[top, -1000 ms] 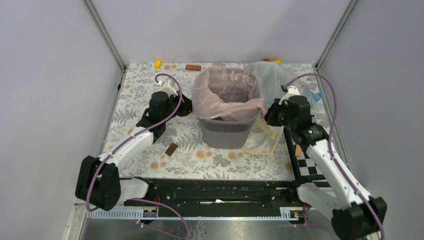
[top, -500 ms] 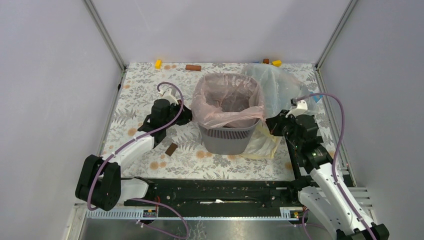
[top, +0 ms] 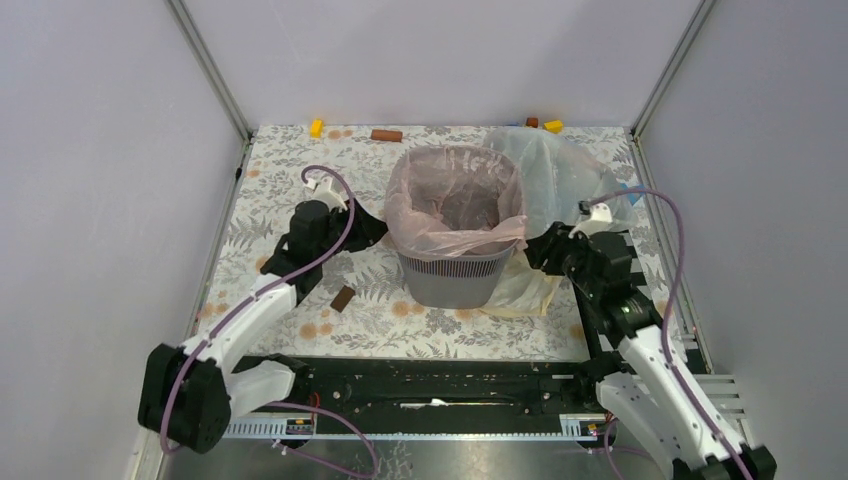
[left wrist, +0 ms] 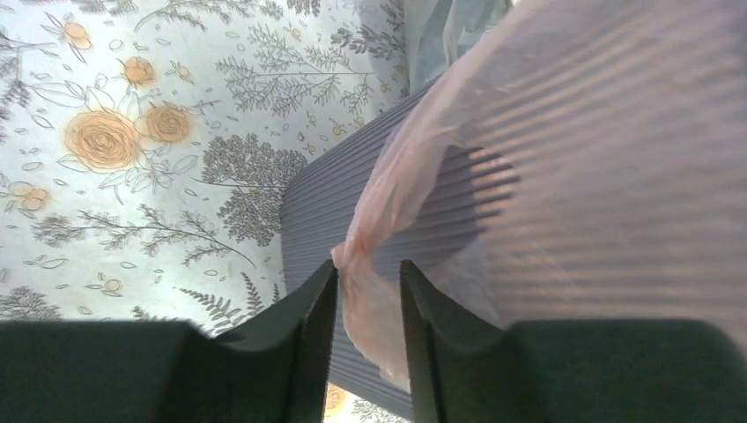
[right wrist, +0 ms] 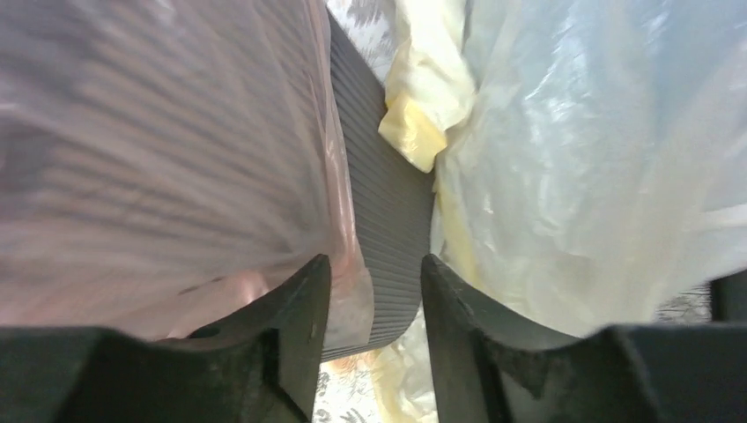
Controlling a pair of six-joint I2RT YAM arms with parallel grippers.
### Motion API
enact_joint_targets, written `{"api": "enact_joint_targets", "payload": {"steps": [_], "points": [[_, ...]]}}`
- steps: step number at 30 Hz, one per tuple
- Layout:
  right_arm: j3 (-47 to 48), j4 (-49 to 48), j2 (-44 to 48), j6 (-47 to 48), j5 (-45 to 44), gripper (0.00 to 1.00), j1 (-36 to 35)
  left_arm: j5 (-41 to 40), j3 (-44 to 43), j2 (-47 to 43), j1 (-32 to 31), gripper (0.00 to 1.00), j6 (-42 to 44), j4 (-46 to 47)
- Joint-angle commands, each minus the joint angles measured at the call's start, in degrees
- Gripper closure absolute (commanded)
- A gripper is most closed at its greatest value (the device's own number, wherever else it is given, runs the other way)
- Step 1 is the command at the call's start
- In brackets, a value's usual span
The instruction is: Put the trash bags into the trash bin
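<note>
Now: pink liner sits in the bin

Your trash bag (top: 455, 195) lines the trash bin (top: 455, 280), its mouth folded over the rim. The left gripper (left wrist: 368, 269) has pink film bunched in a narrow gap; you cannot tell whether it pinches. The right gripper (right wrist: 374, 264) stands parted at the bin's wall, beside the clear bag (right wrist: 573, 132).

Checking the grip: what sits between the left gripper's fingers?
A bunched fold of the trash bag, draped down the trash bin's grey wall; the left wrist view shows it.
</note>
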State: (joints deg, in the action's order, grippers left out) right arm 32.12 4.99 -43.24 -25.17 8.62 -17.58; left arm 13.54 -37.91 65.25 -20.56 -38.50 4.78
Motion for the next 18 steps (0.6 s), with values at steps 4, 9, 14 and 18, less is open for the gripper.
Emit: {"api": "enact_joint_targets", "payload": {"steps": [4, 9, 14, 18], "points": [[5.0, 10.7, 12.7, -2.5, -10.3, 0.35, -0.1, -4.3, -2.3, -10.0, 0.3, 0.45, 1.3, -9.6], [8.3, 17.0, 15.5, -18.1, -10.1, 0.36, -0.1, -2.0, -1.3, -15.2, 0.3, 0.41, -0.9, -14.5], [7.3, 15.2, 21.1, -37.4, -6.2, 0.38, -0.1, 4.6, 4.1, -20.1, 0.3, 0.41, -13.9, -10.9], [5.6, 14.0, 25.4, -46.9, -6.0, 0.35, -0.1, 4.6, 7.4, -25.1, 0.3, 0.40, -21.7, -10.7]]}}
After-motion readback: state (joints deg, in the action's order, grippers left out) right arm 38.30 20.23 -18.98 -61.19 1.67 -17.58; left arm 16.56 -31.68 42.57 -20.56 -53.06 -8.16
